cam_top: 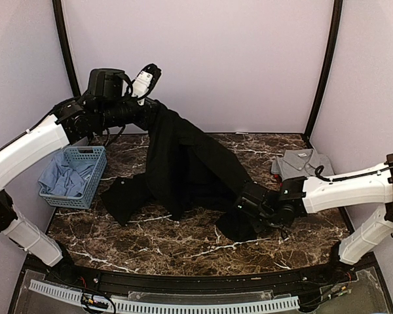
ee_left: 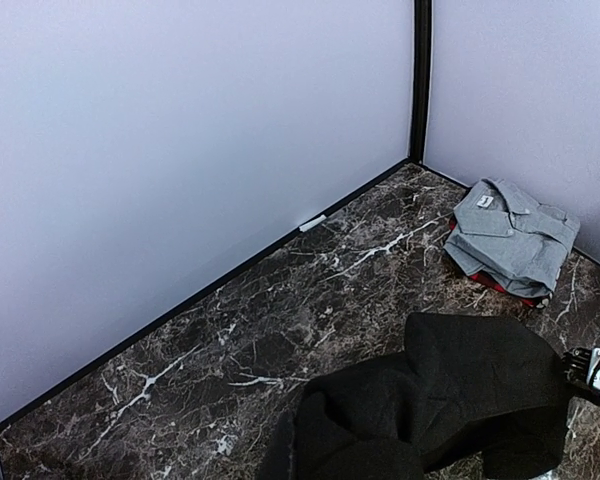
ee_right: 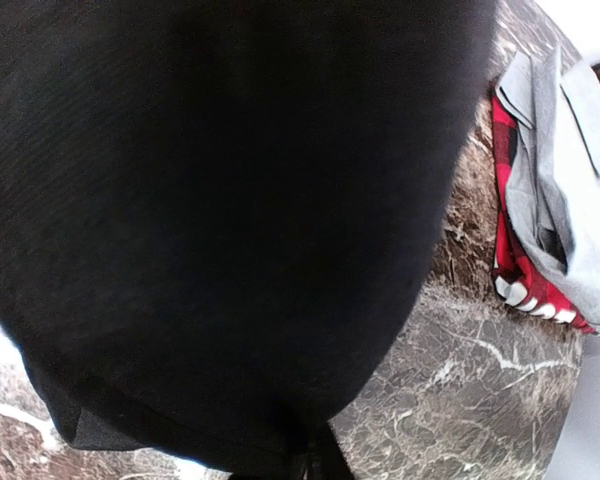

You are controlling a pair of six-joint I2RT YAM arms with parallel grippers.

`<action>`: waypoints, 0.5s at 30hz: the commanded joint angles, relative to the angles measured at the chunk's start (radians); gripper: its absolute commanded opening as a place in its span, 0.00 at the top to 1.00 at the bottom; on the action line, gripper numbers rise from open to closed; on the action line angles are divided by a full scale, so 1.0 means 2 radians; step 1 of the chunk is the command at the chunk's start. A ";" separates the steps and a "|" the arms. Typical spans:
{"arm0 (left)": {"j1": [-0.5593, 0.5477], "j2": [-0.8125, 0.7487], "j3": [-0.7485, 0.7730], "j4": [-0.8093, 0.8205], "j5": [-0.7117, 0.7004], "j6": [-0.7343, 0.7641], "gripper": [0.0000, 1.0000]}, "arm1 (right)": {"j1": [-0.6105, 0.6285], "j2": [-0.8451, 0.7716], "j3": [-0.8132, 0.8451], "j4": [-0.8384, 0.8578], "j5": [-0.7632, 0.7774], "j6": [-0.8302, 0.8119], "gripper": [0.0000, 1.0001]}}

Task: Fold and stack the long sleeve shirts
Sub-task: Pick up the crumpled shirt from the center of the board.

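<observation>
A large black long sleeve shirt (cam_top: 190, 163) hangs from my raised left gripper (cam_top: 156, 112), which is shut on its top edge at the back left. The cloth drapes down onto the marble table (cam_top: 183, 242). My right gripper (cam_top: 247, 212) is at the shirt's lower right corner, and the black cloth (ee_right: 210, 200) fills the right wrist view and bunches into a pinch at the jaws. Its fingers are hidden under the cloth. A folded grey shirt (cam_top: 301, 161) lies at the back right on top of a red-edged shirt (ee_right: 520, 260).
A light-blue lattice basket (cam_top: 97, 180) with pale blue cloth (cam_top: 65, 176) inside stands at the left edge. Walls close in the back and both sides. The folded stack (ee_left: 510, 235) sits near the back right corner.
</observation>
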 commanded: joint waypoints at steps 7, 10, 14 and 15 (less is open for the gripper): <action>0.018 -0.035 -0.018 -0.003 -0.019 -0.006 1.00 | -0.034 -0.046 0.039 -0.049 0.036 -0.003 1.00; 0.035 -0.056 -0.035 -0.006 -0.017 -0.019 1.00 | -0.056 -0.070 0.076 -0.078 0.065 -0.022 1.00; 0.061 -0.081 -0.047 -0.015 -0.004 -0.033 1.00 | -0.085 -0.105 0.132 -0.082 0.056 -0.090 1.00; 0.063 -0.084 -0.048 -0.015 -0.002 -0.034 1.00 | -0.092 -0.114 0.141 -0.074 0.038 -0.113 1.00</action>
